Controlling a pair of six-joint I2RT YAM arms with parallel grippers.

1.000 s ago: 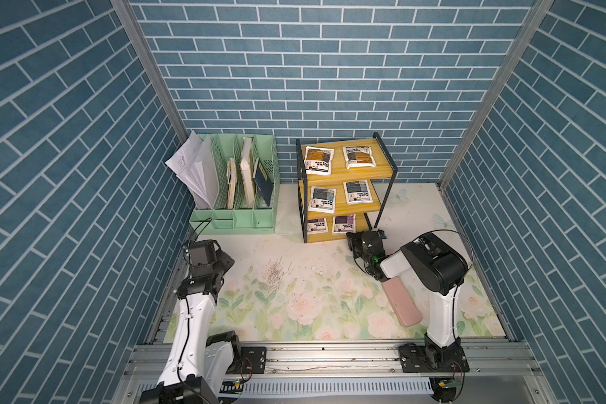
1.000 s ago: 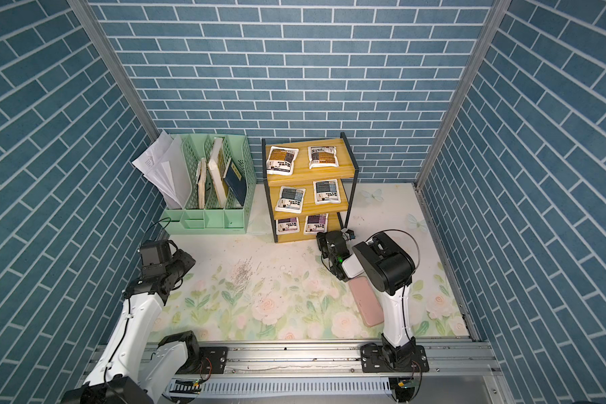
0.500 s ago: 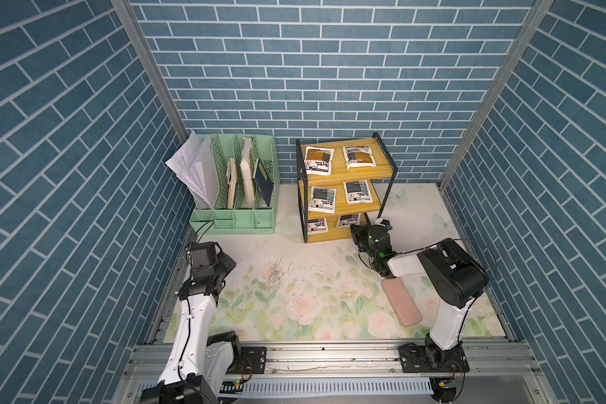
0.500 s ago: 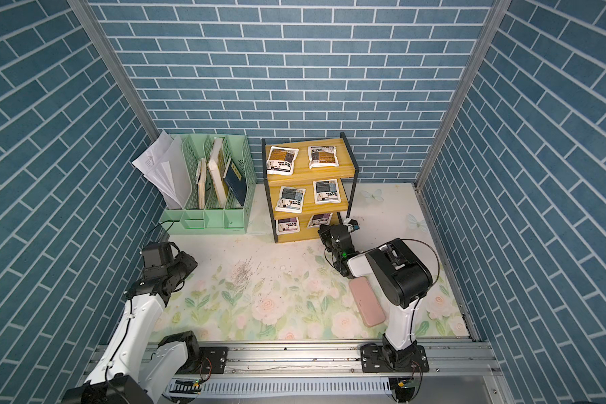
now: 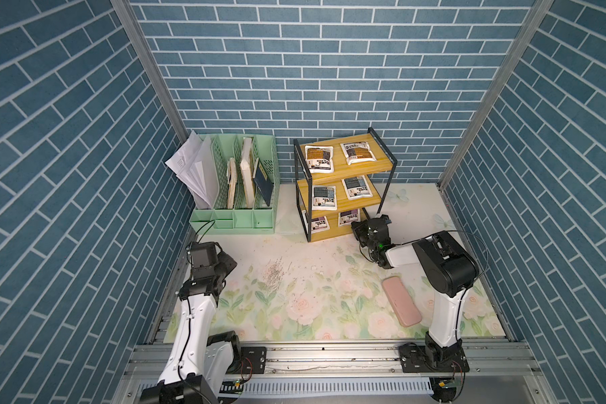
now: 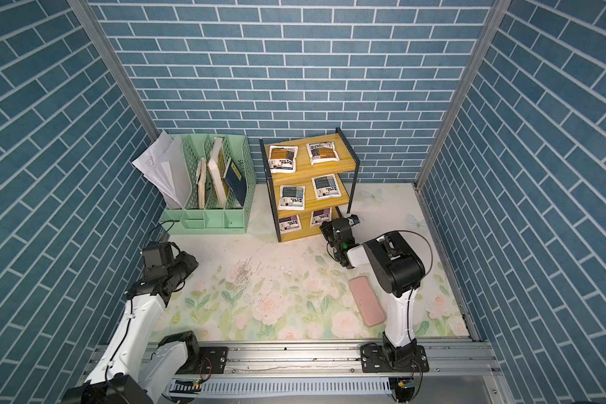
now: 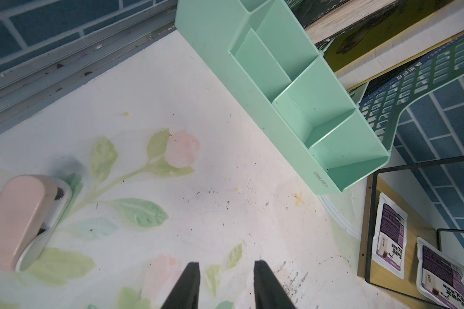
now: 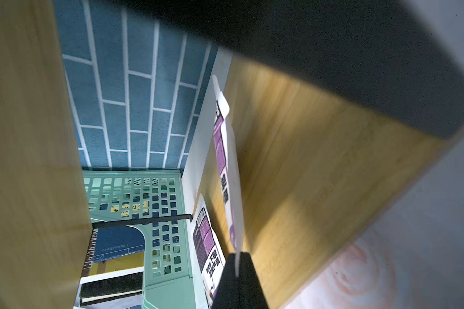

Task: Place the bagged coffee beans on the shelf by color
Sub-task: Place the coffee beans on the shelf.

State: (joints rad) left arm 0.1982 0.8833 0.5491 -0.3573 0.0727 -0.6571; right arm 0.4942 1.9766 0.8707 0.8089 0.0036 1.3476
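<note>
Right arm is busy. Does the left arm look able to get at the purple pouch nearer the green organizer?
Probably yes: left fingers stand open, bare mat lies between, and the shelf is open-fronted.

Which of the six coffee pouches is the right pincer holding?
The purple pouch nearer that arm, at the bottom of the shelf: the right pincer clamps its edge; no other is gripped.

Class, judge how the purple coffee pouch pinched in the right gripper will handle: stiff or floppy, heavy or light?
Probably light: the right gripper holds the purple pouch by one thin edge. Likely somewhat floppy: its far end curls.
</note>
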